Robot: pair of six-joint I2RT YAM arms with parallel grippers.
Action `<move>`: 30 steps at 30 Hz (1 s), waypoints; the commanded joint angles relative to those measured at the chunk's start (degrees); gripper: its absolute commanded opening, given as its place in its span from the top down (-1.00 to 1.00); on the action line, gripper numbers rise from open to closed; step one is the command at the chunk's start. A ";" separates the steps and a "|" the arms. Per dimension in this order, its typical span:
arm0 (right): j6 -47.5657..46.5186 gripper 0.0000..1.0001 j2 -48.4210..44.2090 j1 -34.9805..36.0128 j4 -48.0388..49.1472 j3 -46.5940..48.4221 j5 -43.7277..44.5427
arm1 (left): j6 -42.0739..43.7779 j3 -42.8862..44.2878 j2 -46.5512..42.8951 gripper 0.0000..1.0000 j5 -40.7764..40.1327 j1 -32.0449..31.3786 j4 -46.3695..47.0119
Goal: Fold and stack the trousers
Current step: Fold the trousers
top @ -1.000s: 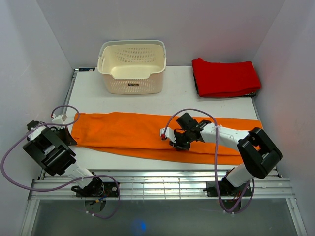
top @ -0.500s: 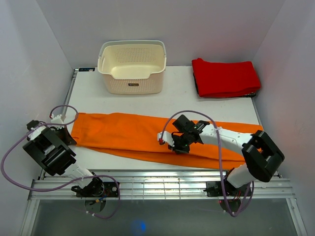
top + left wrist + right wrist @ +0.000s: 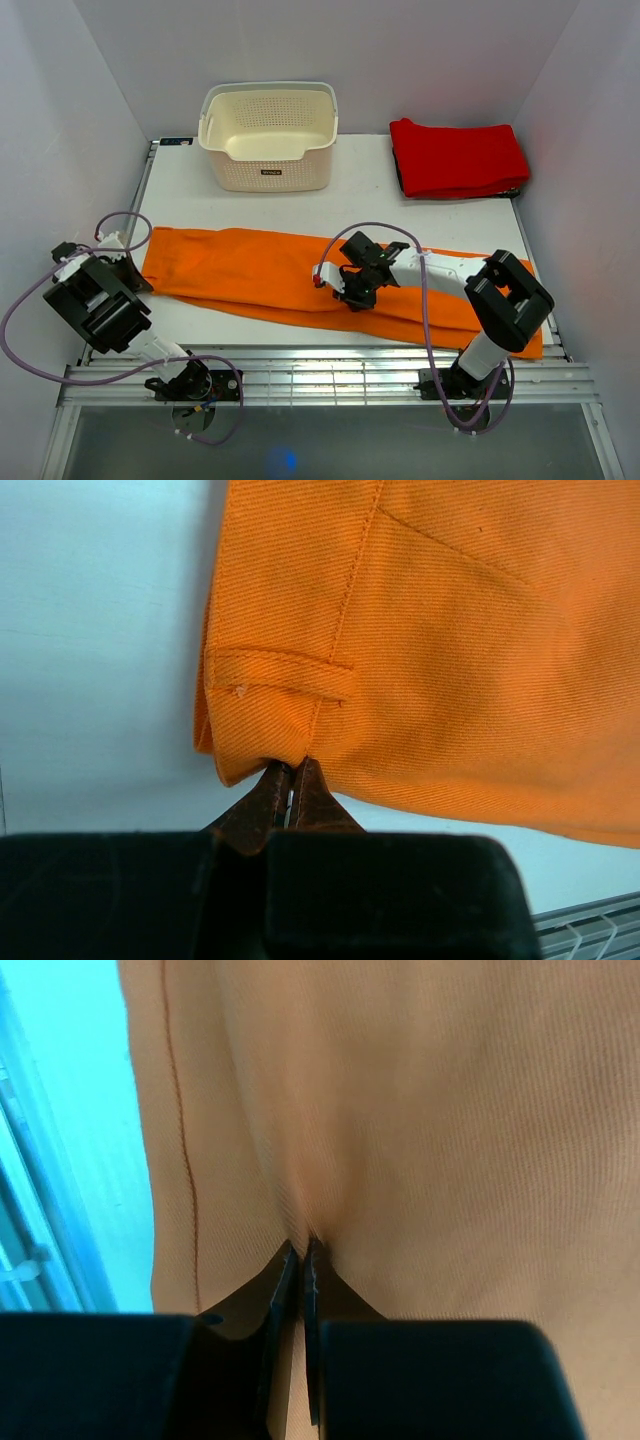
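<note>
**poster1:** So where are the trousers [image 3: 250, 270] sitting?

**poster2:** They're stretched flat across the near half of the table [image 3: 260, 205], with the waistband on the left and the legs running out to the right edge. The left gripper [image 3: 292, 785] has its fingers pinched tight on the waistband's lower corner, right under a belt loop [image 3: 280, 673].

**poster1:** And the other arm?

**poster2:** The right gripper [image 3: 303, 1255] is about mid-leg, with its fingers squeezed together on a little pucker of orange cloth near the stitched seam [image 3: 183, 1140]. Further back there's a cream perforated basket [image 3: 268, 135] and a folded red cloth [image 3: 458, 158] in the far right corner. Both are well apart from the trousers.
</note>
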 commanded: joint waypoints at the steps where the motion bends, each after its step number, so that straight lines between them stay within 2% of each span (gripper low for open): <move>1: -4.65 0.85 6.87 -2.41 1.99 0.87 13.48 | -3.15 0.56 2.84 1.00 -5.43 0.31 3.57; 7: -6.33 0.85 4.25 -3.91 -3.80 6.67 12.34 | -8.34 0.91 6.09 1.00 -10.35 -0.13 6.30; 16: -4.92 0.84 -0.95 -2.94 -15.94 13.53 8.03 | -9.23 -1.02 5.92 1.00 -12.11 -1.80 7.00; 24: -1.50 0.84 -2.70 1.18 -19.64 11.43 7.77 | -10.11 -1.10 6.00 1.00 -13.16 -1.80 7.00; 28: 0.52 0.84 -1.57 3.12 -13.78 4.76 8.99 | -10.63 -1.11 6.35 1.00 -13.25 -1.80 7.00; 30: 0.44 0.84 1.85 3.12 -10.60 2.29 10.92 | -10.72 -1.11 6.53 1.00 -13.25 -1.80 6.92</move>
